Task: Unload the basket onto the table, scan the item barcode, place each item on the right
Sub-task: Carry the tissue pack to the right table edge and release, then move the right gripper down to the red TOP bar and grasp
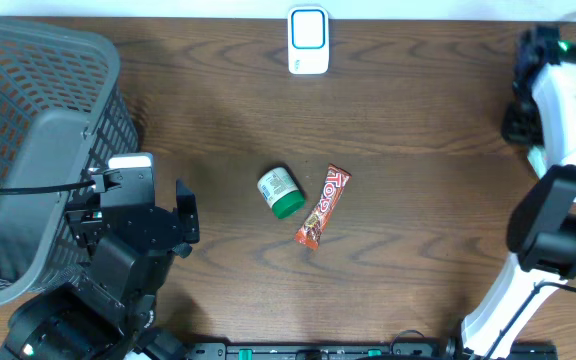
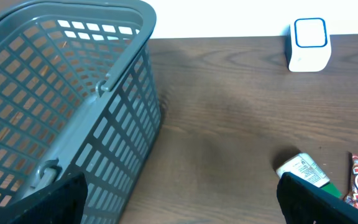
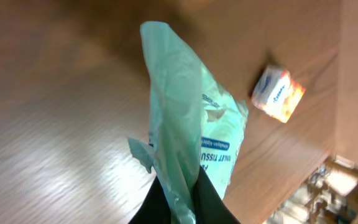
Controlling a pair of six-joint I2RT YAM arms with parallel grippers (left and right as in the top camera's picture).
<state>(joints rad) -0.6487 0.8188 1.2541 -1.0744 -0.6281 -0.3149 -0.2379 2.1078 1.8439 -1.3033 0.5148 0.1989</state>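
Note:
My right gripper (image 3: 182, 186) is shut on one pinched end of a pale green toilet tissue pack (image 3: 185, 112), which hangs in the air over the wooden table. In the overhead view the right gripper (image 1: 521, 120) is at the far right of the table. The scanner (image 1: 308, 40), a white box with a blue-rimmed window, stands at the back middle edge and shows in the left wrist view as well (image 2: 309, 43). My left gripper (image 2: 182, 205) stands wide open and empty at the front left (image 1: 133, 200), beside the basket.
A grey plastic basket (image 1: 28, 150) fills the left side (image 2: 61, 93). A green-capped bottle (image 1: 281, 192) and a red candy bar (image 1: 324, 207) lie mid-table. A small orange and white box (image 3: 277, 93) lies beyond the tissue pack.

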